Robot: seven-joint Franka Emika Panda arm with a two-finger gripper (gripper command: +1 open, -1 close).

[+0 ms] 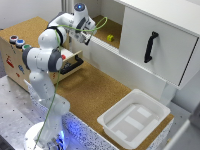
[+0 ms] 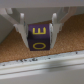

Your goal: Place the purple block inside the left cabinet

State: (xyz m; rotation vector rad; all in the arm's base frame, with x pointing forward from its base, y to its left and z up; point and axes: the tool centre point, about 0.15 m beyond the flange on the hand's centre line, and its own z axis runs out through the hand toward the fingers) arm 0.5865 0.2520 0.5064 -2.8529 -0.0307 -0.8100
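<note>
Setting: cork-topped table [image 1: 95, 90], white left cabinet [image 1: 112, 25] at rear.
Claw [image 2: 39, 31]: pinching purple block [image 2: 39, 37] above cork floor.

The left cabinet [image 1: 114, 24] is the landmark. A small block [image 1: 110, 37] lies on its floor. The door [image 1: 157, 45] is on its exterior-view right. The counter [image 1: 95, 85] spreads before it, carrying the drawer box [image 1: 30, 50] and a tub [image 1: 134, 119]. The purple block [image 2: 39, 37] sits between the fingers [image 2: 22, 26].
</note>
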